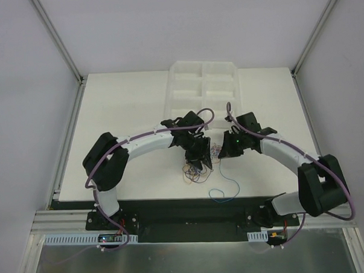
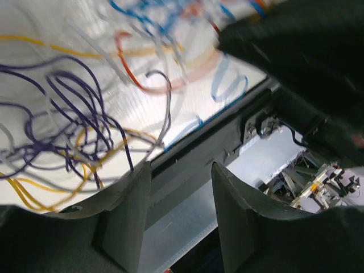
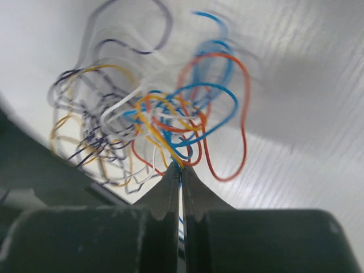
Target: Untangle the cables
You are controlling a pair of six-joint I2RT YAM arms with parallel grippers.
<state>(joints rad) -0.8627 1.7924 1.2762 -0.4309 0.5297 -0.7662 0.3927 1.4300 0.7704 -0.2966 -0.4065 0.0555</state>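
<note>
Your overhead view is bright and even; both wrist views smear the thin coloured wires (image 3: 162,120) with motion blur.

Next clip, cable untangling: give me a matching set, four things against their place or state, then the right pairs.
Things:
1. left gripper
2. right gripper
3. blue cable
4. white tray

Place or state:
A. at the far edge of the table
B. shut on strands of the tangle
C. open, holding nothing
D. looping out toward the table's near edge

Pairs: 1-C, 2-B, 3-D, 4-A.
</note>
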